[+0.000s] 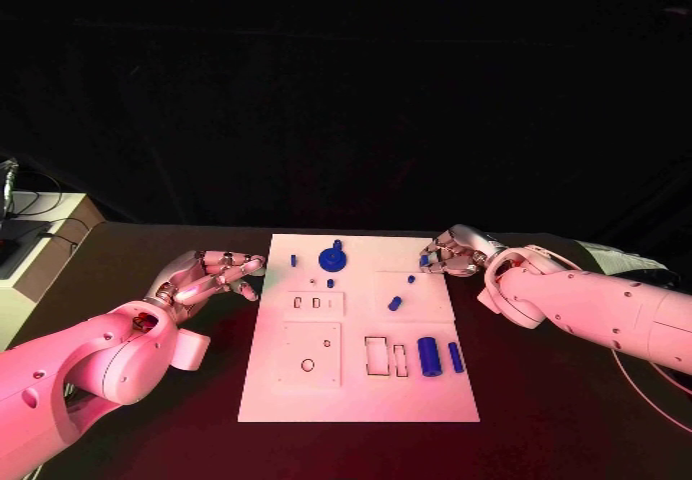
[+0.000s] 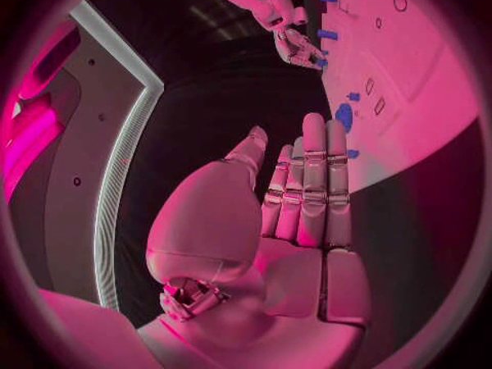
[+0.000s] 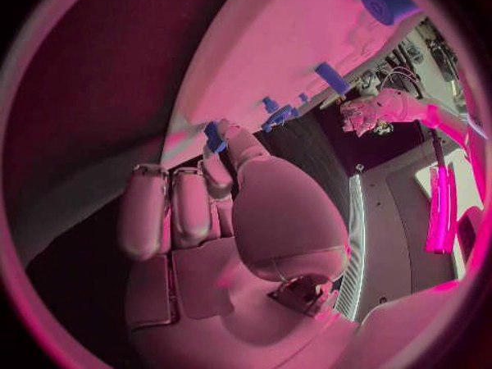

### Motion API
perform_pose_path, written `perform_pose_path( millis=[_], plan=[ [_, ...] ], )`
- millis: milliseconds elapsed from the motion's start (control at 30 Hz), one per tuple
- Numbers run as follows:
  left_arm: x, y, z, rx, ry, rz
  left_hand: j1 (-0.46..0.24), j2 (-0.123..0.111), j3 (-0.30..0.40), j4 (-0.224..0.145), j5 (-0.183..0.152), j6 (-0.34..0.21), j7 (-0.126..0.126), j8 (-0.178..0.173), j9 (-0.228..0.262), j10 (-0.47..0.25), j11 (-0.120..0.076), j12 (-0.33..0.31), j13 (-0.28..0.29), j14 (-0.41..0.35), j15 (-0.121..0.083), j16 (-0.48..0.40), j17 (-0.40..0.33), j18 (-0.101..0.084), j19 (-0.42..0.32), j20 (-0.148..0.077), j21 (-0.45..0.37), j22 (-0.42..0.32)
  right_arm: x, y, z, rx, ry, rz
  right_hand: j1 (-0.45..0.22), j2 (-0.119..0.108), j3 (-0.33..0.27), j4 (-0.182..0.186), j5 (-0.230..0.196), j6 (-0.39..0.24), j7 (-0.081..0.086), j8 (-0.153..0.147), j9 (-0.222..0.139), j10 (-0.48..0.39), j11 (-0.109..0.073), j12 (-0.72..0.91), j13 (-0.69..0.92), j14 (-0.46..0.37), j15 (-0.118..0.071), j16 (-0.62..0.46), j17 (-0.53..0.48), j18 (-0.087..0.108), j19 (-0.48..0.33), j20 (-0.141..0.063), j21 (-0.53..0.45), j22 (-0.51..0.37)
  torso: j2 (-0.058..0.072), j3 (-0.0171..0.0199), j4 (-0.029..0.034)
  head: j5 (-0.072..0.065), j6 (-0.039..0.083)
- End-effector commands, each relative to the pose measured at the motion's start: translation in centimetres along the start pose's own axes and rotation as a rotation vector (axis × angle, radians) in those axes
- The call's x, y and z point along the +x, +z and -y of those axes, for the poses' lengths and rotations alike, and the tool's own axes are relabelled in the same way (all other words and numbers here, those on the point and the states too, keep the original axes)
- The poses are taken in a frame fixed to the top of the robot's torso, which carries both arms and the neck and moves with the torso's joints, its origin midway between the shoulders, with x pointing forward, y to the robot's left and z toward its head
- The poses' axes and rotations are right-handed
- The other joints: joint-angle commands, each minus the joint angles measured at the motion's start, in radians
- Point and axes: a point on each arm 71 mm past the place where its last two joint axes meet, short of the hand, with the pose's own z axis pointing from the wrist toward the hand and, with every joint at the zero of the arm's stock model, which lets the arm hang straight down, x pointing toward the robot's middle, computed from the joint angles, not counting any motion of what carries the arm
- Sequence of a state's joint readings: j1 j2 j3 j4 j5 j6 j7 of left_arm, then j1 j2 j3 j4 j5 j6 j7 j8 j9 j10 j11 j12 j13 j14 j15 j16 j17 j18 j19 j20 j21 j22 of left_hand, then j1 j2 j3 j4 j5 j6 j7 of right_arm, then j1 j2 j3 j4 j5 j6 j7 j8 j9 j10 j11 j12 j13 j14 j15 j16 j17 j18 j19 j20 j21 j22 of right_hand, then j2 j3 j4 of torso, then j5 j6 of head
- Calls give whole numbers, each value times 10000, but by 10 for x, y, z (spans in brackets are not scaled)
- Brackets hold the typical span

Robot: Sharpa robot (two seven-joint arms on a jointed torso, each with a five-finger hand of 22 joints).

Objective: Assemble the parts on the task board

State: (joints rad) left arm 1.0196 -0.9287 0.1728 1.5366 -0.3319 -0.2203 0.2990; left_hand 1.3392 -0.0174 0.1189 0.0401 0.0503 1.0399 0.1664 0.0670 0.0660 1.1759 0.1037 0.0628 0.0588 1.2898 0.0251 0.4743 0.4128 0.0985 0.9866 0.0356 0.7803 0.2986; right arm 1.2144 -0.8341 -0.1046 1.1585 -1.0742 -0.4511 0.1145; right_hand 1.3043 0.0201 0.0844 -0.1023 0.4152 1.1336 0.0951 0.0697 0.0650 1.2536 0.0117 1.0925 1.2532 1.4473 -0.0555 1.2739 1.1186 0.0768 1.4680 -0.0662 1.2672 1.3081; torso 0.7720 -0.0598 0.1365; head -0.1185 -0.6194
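Two blue cylinders point(image 1: 440, 355) lie lengthwise at board's point(image 1: 289, 400) near-right | right hand point(image 1: 459, 252) pinches small blue part point(image 1: 424, 260) (far-right edge) | left hand point(image 1: 214, 277) spread, empty

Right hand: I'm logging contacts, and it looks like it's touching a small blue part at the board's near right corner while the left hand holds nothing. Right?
Not quite: the right hand touches the small blue part at the task board's far right corner, per the head view. The left hand holds nothing.

Board point(image 1: 361, 395) lies mid-table point(image 1: 577, 420); parts point(image 1: 428, 351) on it; left robot hand point(image 1: 216, 277) beside its left edge, right robot hand point(image 1: 459, 252) at its far right corner.
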Motion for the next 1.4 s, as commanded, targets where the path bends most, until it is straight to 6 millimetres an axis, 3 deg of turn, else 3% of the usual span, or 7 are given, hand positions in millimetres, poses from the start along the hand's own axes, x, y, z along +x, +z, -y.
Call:
perform_pose_path(
  millis=[33,133,300,433,900,1133,1400],
  plan=[
    [2,0,1,64,-38,-159,-56,24,57,11,6,-41,20,-31,-8,-66,26,-31,12,-51,23,57,-10,144,-72,-11,62,-8,-3,-1,-3,141,238,577,28,54,6,-67,178,126,117,31,20,29,-33,23,16,36,-53,38,47,-166,446,-68,58,1820,-14,-3,-1,28,11],
    [1,0,1,56,-32,-144,-56,24,57,11,6,-41,20,-31,-8,-66,26,-31,12,-51,23,57,-10,144,-72,-11,62,-8,-6,-2,-10,243,366,782,35,62,18,-87,187,131,118,33,22,32,-31,19,24,35,-48,40,56,-166,447,-66,60,1820,-31,-24,-5,27,6],
    [0,0,0,32,-17,-109,-56,24,57,11,6,-41,20,-31,-8,-66,26,-31,12,-51,23,57,-10,144,-72,-11,62,-8,-9,-1,-30,411,628,1017,6,60,32,-183,46,115,136,21,19,33,-19,-32,51,25,-39,-7,33,-150,434,-54,0,1803,-44,-20,-13,45,16],
    [-1,0,0,12,-14,-102,-56,24,57,11,6,-41,20,-31,-8,-66,26,-31,12,-51,23,57,-10,144,-72,-11,62,-8,-5,-2,-47,409,697,947,-8,46,23,-199,24,110,137,19,19,24,-18,-54,49,27,-39,-16,28,-149,433,-53,-3,1803,-79,-47,-18,49,-6],
    [3,3,-1,-41,-64,-200,-56,24,57,11,6,-41,20,-31,-8,-66,26,-31,12,-51,23,57,-10,144,-72,-11,62,-8,48,-10,-132,185,270,231,-86,108,94,-288,80,118,132,27,20,6,-30,-152,35,25,-46,-112,-48,-129,421,-58,-111,1776,-151,-133,-11,183,-142],
    [5,4,-2,-51,-97,-264,-56,24,57,11,6,-41,20,-31,-8,-66,26,-31,12,-51,23,57,-10,144,-72,-11,62,-8,72,-16,-159,-46,103,45,-203,75,173,-350,200,123,127,27,20,32,-38,-148,67,37,-51,-144,-91,-123,433,-64,-148,1771,-132,-120,8,219,-173],
    [5,4,-2,-62,-106,-282,-56,24,57,11,6,-41,20,-31,-8,-66,26,-31,12,-51,23,57,-10,144,-72,-11,62,-8,92,-22,-172,-303,-114,-223,-252,50,173,-347,234,140,119,30,20,39,-46,-150,73,38,-53,-144,-102,-126,440,-66,-138,1775,-122,-99,-8,253,-202]
  ],
)
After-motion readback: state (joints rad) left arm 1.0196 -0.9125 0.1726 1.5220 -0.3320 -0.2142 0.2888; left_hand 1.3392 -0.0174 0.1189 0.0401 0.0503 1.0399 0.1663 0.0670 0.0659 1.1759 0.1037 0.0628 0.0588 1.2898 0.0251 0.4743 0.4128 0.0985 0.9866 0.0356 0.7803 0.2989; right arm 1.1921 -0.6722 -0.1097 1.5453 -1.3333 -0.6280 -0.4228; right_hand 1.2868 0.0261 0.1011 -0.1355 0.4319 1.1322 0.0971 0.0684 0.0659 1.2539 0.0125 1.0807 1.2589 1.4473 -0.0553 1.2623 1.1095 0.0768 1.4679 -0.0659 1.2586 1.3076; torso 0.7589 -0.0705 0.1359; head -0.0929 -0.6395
